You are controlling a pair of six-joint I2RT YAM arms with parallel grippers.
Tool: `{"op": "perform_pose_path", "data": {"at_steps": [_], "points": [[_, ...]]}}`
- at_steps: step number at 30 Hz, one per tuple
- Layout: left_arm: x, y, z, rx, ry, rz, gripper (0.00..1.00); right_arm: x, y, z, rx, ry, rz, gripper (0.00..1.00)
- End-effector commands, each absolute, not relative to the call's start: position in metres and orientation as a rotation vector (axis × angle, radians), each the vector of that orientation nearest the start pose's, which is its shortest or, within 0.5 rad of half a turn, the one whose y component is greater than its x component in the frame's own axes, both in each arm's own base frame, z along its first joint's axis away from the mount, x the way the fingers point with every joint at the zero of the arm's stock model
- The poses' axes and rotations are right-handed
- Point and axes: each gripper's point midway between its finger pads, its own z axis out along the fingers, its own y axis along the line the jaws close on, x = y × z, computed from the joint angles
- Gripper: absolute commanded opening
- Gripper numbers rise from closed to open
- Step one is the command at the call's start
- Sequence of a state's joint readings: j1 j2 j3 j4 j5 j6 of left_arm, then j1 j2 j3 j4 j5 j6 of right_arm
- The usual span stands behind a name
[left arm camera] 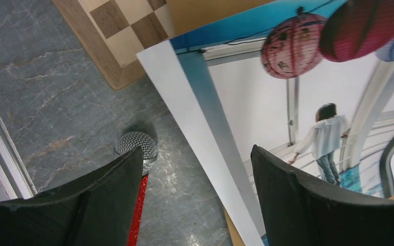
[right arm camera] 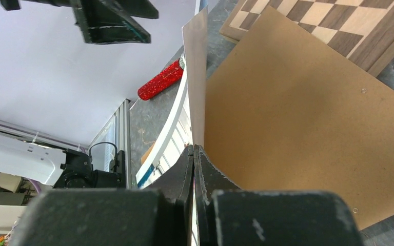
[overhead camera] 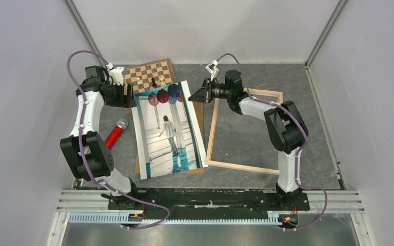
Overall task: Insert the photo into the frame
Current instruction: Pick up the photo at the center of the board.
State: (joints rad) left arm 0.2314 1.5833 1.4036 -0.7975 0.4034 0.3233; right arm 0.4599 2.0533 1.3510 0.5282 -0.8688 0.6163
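1. The photo [overhead camera: 169, 130] is clamped at its far right corner by the right gripper [overhead camera: 199, 95].
2. The frame [overhead camera: 241, 167] is seen just to its right, long axes nearly parallel.
3. The left gripper [overhead camera: 127, 97] is spread, holding nothing.

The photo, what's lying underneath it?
A brown backing board lies under the photo, showing past its right edge and near-left corner; the rest of the board is covered. The right gripper pinches the photo's far right edge, holding it raised.
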Motion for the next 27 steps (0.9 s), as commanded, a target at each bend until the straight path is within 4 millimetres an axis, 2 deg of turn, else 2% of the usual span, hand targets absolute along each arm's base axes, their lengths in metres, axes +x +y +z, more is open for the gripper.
{"op": "perform_pose_path", "data": {"at_steps": [1,7,17,23,27], "points": [[0.397,0.043,0.187,0.337,2.367,-0.260,0.84,0.405,0.365,0.230,-0.619,1.667,1.500,0.00],[0.392,0.041,0.181,0.380,2.358,-0.319,0.84,0.401,0.365,0.251,-0.615,1.624,1.528,0.00],[0.386,0.025,0.169,0.532,2.310,-0.474,0.84,0.393,0.362,0.266,-0.624,1.592,1.532,0.00],[0.391,0.032,0.165,0.547,2.300,-0.483,0.85,0.391,0.361,0.281,-0.634,1.567,1.530,0.00],[0.397,0.026,0.165,0.562,2.266,-0.550,0.85,0.392,0.359,0.286,-0.639,1.574,1.502,0.00]]}}
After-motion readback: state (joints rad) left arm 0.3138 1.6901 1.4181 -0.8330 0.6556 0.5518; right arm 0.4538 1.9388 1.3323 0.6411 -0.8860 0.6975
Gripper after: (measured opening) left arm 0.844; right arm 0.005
